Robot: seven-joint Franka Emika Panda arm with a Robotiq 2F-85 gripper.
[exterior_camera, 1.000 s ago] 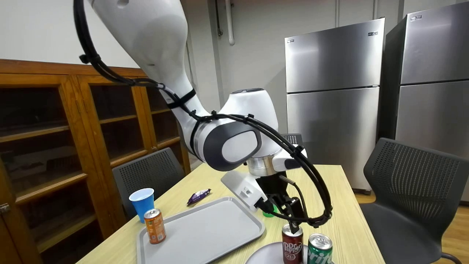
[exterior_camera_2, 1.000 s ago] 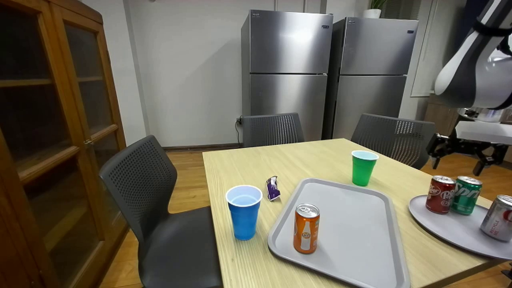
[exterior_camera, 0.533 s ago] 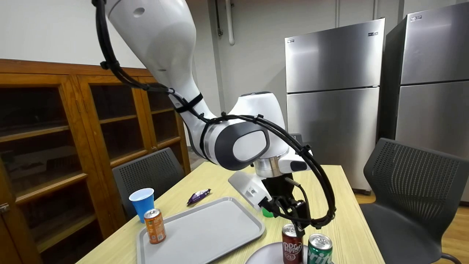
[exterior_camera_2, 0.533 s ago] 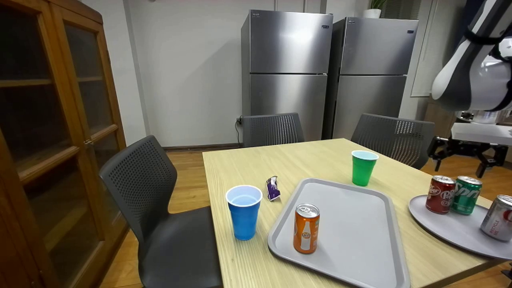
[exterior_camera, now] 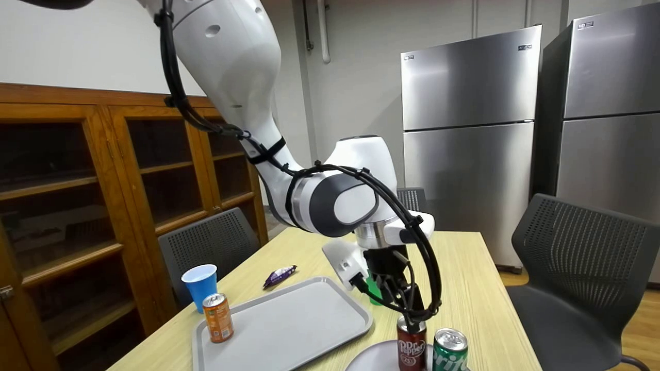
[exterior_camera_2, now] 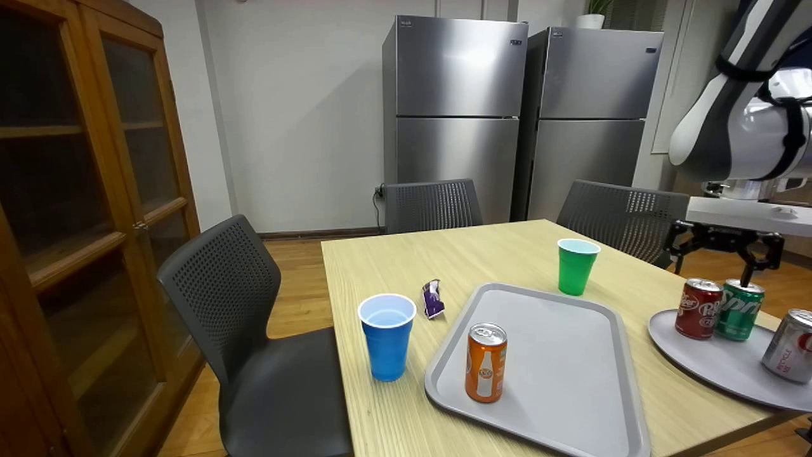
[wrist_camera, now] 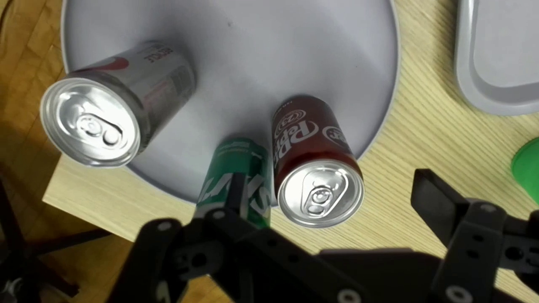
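Note:
My gripper (wrist_camera: 335, 191) stands wide open in the wrist view, holding nothing. Between its fingers in that picture is the silver lid of the dark red Dr Pepper can (wrist_camera: 301, 139). The left finger overlaps the green Sprite can (wrist_camera: 238, 168), which is partly hidden; contact cannot be made out. Both cans stand upright, side by side, on a round grey plate (wrist_camera: 248, 50). A silver can (wrist_camera: 126, 97) shares that plate, farther from the fingers. In an exterior view the gripper (exterior_camera_2: 712, 274) hangs just above the Dr Pepper can (exterior_camera_2: 698, 311) and the Sprite can (exterior_camera_2: 738, 315).
A grey rectangular tray (exterior_camera_2: 558, 362) lies beside the plate, bearing an orange can (exterior_camera_2: 486, 365). Around it stand a blue cup (exterior_camera_2: 387, 339) and a green cup (exterior_camera_2: 576, 270), with a purple wrapper (exterior_camera_2: 432, 299) nearby. Dark chairs (exterior_camera: 572, 273) surround the table (exterior_camera: 464, 288).
The arm has shifted, and the gripper has come slightly lower over the plate, drifting left in an exterior view. Its jaws have stayed open; cans, cups and tray have not moved.

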